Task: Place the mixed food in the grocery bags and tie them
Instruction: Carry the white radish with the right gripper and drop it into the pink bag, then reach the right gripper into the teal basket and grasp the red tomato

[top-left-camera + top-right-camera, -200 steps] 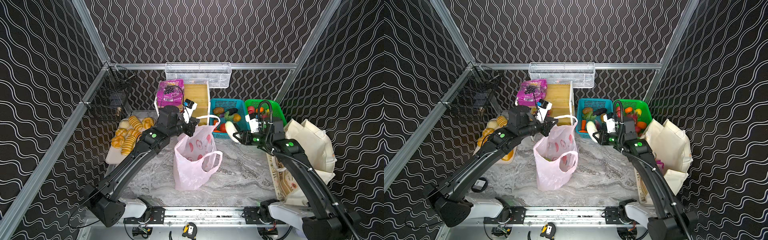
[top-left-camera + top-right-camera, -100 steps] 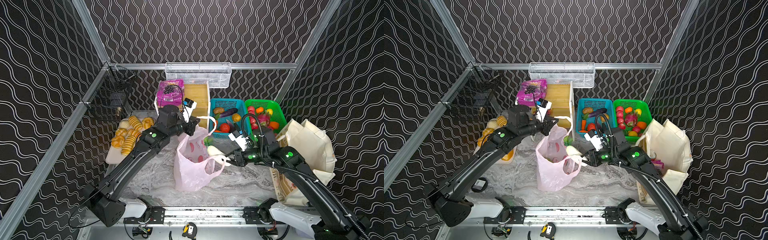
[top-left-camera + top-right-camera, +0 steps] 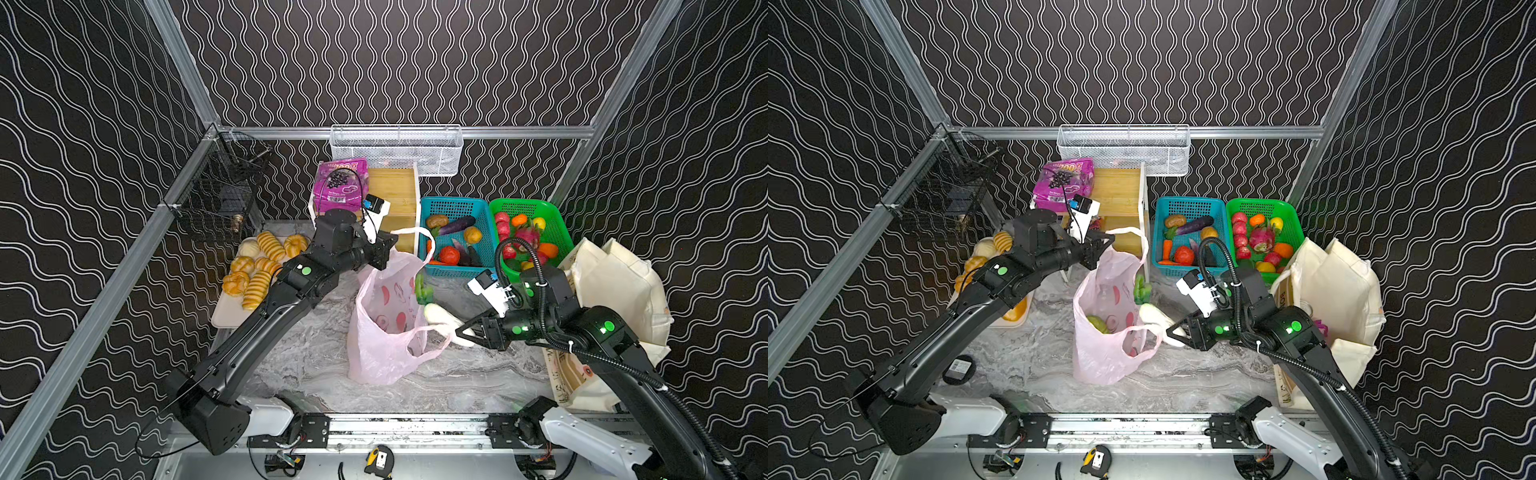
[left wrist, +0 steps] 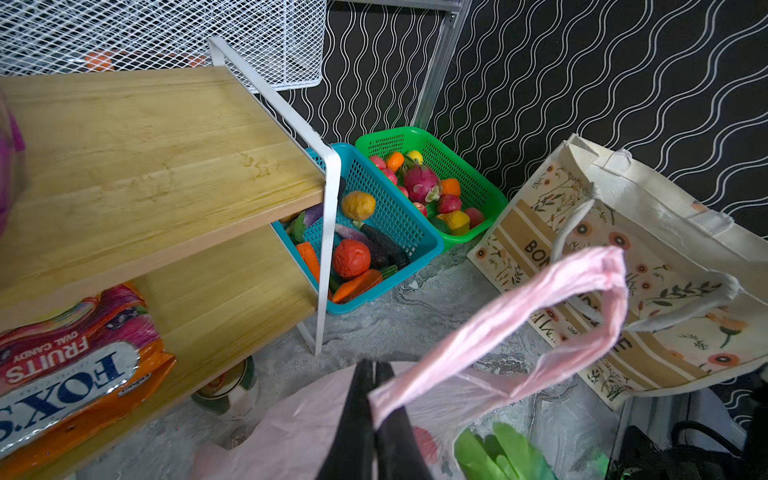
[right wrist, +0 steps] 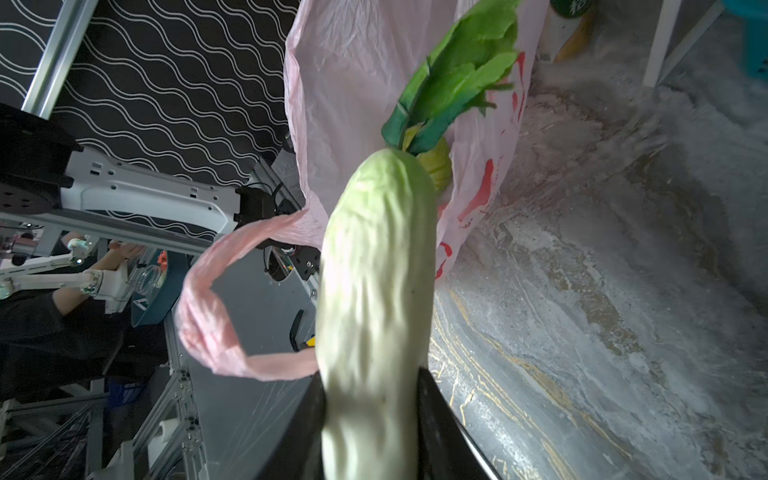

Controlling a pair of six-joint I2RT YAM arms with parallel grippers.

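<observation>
R grip (image 3: 464, 332) clamped on root end of white radish (image 3: 437, 316), leaves twd bag | radish just beside pink bag (image 3: 382, 332) mouth, by its loose handle (image 5: 195, 316) | L grip (image 4: 374, 411) pinched tight on bag's other handle, holding it up | tote (image 3: 615, 286) behind R arm

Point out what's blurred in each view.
Right wrist view: the white radish blurs near the lens, and the table beyond it smears. Left wrist view: the left gripper pinching the pink bag handle is out of focus, the blue basket sharp. Both top views: crisp, evenly lit.
</observation>
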